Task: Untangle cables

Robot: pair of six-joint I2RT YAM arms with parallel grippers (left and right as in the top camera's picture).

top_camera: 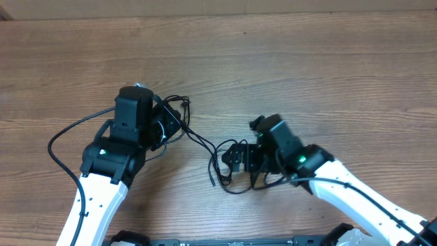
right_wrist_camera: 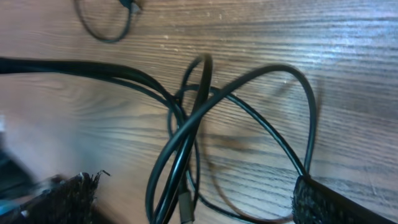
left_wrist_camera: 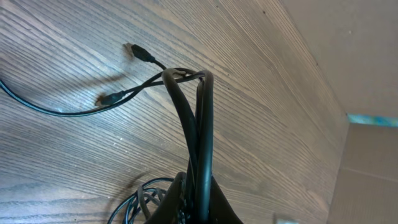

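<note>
Several thin black cables (top_camera: 202, 141) lie mid-frame on the wooden table (top_camera: 307, 61) in the overhead view, one strand running between your two arms. Your left gripper (top_camera: 169, 123), left of centre, has its jaws pressed together, pinching a looped bundle of the cables. Two plug ends (left_wrist_camera: 142, 53) show at the upper left of its wrist view. Your right gripper (top_camera: 235, 158), right of centre, stands spread wide, with crossed loops lying between its fingers (right_wrist_camera: 339, 202).

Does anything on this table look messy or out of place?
Yes: the thin black cables form a tangle of crossing loops. The left gripper pinches one bunch; nothing looks broken or spilled.
</note>
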